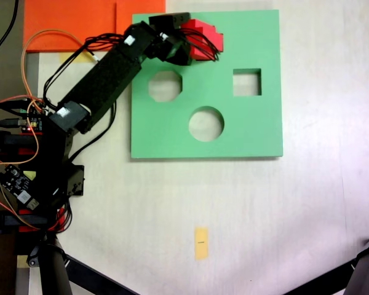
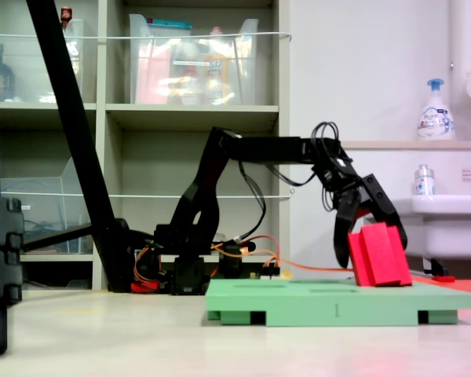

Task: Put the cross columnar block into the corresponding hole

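My first exterior view looks straight down on the desk from overhead. My second exterior view sits low at desk level, close in, facing sideways toward shelves. Both exterior views share the green board and the arm.

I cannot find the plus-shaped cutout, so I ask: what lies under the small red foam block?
The red plus-section foam block leans tilted on the green square foam board, held by the black gripper with its jaws around it. Whatever board area lies beneath, perhaps the plus cutout, is covered.
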Robot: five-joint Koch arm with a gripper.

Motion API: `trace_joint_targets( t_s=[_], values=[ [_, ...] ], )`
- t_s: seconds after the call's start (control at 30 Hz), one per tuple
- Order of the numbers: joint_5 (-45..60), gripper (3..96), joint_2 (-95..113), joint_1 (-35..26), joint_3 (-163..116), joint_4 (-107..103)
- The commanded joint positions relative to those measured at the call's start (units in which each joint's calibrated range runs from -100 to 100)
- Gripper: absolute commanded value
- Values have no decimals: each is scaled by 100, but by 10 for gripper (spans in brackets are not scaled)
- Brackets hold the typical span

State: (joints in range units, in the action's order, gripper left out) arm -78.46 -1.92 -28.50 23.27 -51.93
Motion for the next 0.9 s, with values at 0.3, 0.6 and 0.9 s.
trace_joint_targets(
  t_s=[0.3, 0.6, 0.9],
  values=[
    [-269, 440, 233, -142, -54, 326],
    [-684, 453, 247, -171, -104, 326],
    [-684, 470, 275, -137, -144, 27]
  ],
)
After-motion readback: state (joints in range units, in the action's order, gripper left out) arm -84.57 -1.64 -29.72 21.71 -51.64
